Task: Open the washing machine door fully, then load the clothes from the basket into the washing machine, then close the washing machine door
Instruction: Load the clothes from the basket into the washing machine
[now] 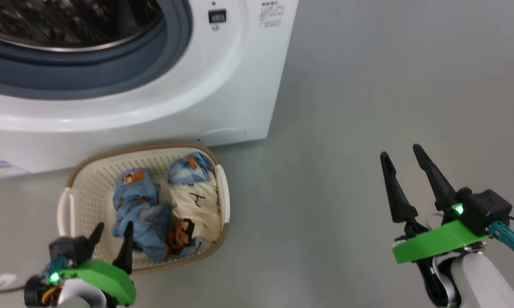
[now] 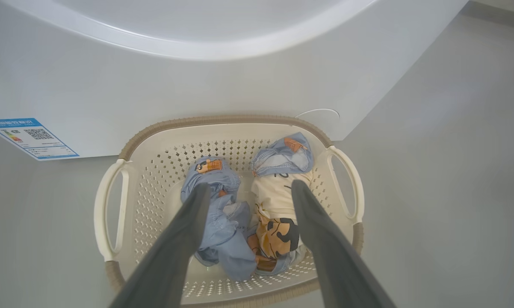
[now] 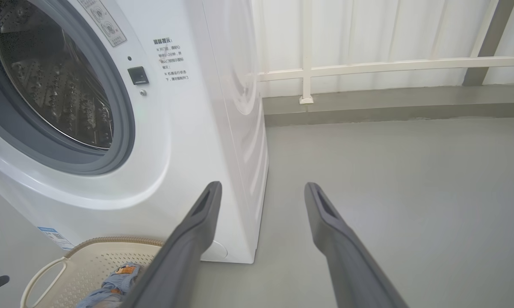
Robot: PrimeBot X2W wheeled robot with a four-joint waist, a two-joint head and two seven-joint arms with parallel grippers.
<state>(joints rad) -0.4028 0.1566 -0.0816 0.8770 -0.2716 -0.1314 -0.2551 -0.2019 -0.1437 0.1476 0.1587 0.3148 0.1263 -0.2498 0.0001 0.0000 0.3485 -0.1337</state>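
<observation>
- The left gripper [image 1: 114,226] hovered, fingers spread wide and empty, above the clothes [image 1: 154,209] in the basket [image 1: 146,149], just in front of the washing machine [image 1: 240,85] at near left
- The right gripper [image 1: 400,152], also wide and empty, hung over the floor [image 1: 347,128] to the right
- Risk: the bundles touched, so a shallow pinch might drag one out and drop it short of the drum [image 1: 69,25]

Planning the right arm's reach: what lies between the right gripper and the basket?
Bare grey floor, nothing else, between right gripper and basket, in the head view.
</observation>
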